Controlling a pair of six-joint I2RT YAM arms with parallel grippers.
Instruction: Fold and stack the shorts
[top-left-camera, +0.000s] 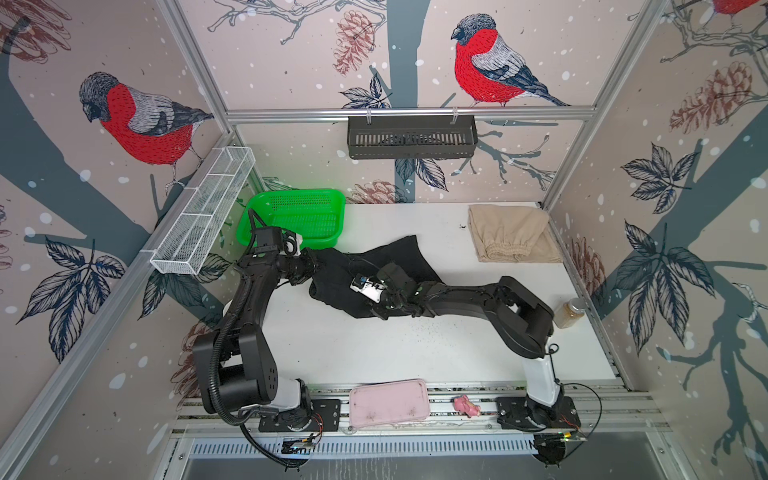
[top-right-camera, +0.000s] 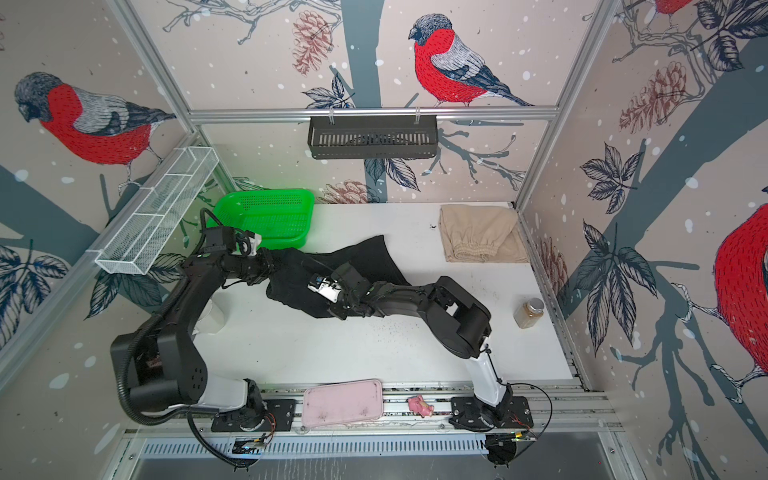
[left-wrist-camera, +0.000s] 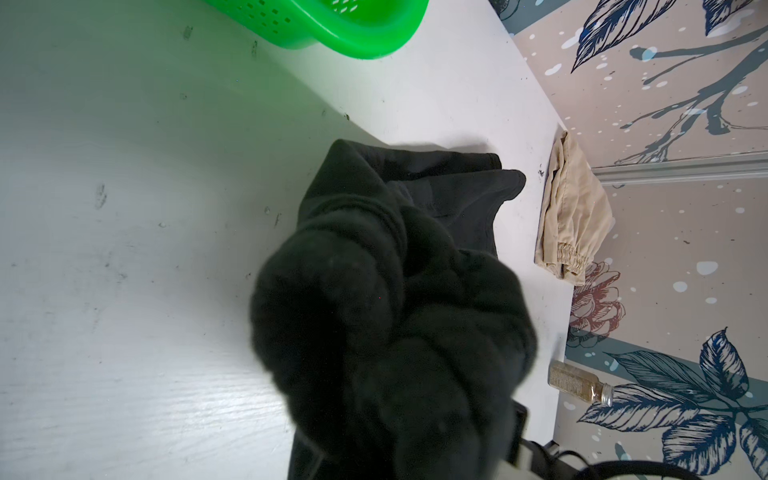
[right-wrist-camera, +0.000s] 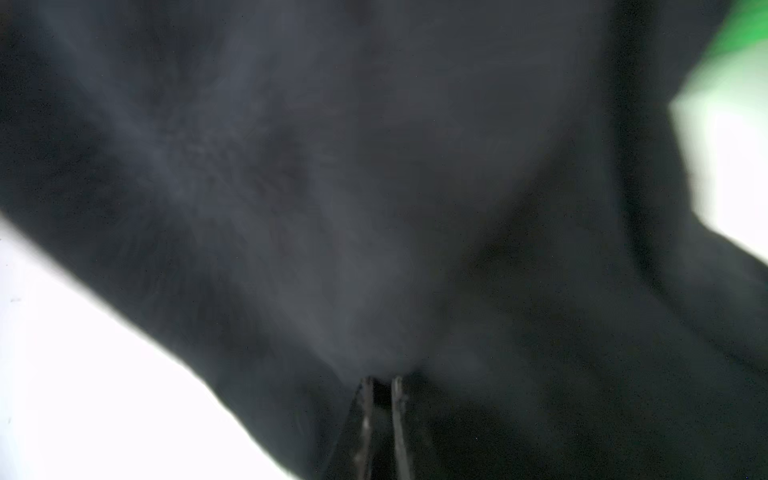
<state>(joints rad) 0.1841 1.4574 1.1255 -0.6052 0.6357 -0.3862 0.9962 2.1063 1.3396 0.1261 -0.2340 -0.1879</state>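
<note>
The black shorts (top-left-camera: 399, 257) (top-right-camera: 370, 257) lie crumpled mid-table, one leg spread toward the back. My left gripper (top-left-camera: 318, 266) (top-right-camera: 274, 266) is at their left end. In the left wrist view the black shorts (left-wrist-camera: 395, 311) bunch up thickly over the jaws and hide them, the cloth rising off the table there. My right gripper (top-left-camera: 352, 293) (top-right-camera: 309, 293) reaches across onto the same pair. In the right wrist view the right gripper (right-wrist-camera: 381, 380) is slightly open, its fingers (right-wrist-camera: 397, 399) at the black shorts (right-wrist-camera: 332, 187) but not pinching them. The beige shorts (top-left-camera: 513, 239) (top-right-camera: 480, 235) (left-wrist-camera: 573, 216) lie folded at the back right.
A green basket (top-left-camera: 299, 216) stands at the back left, close behind my left arm. A small jar (top-left-camera: 571, 311) is by the right wall. A pink tray (top-left-camera: 388, 403) and a pink rag (top-left-camera: 467, 406) rest on the front rail. A white wire rack (top-left-camera: 203, 216) hangs on the left wall.
</note>
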